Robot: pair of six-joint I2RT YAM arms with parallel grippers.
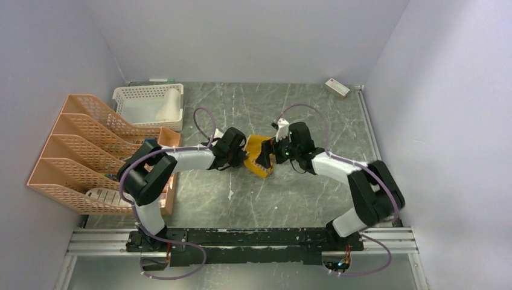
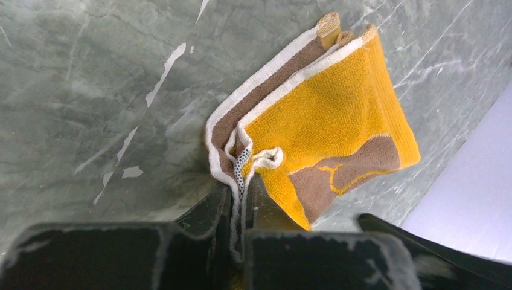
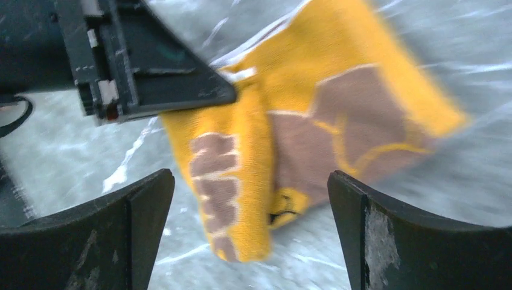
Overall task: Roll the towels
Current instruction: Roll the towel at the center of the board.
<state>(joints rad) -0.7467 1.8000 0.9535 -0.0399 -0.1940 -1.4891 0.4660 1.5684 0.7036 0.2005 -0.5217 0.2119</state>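
The mustard-yellow towel (image 1: 259,157) with brown markings lies folded mid-table. My left gripper (image 1: 243,151) is shut on its white-edged corner; the left wrist view shows the pinch (image 2: 241,196) and the towel (image 2: 326,103) draped beyond it. My right gripper (image 1: 270,156) is open above the towel. In the right wrist view its jaws stand wide apart (image 3: 250,202), with a folded end of the towel (image 3: 241,181) between them, untouched. The left gripper (image 3: 151,66) shows there at the upper left. An off-white cloth (image 1: 169,104) lies in the white basket.
A white basket (image 1: 130,96) stands at the back left. A peach slotted file organizer (image 1: 78,151) lines the left side. A small white-and-red box (image 1: 337,88) sits at the back right. Walls close in on three sides.
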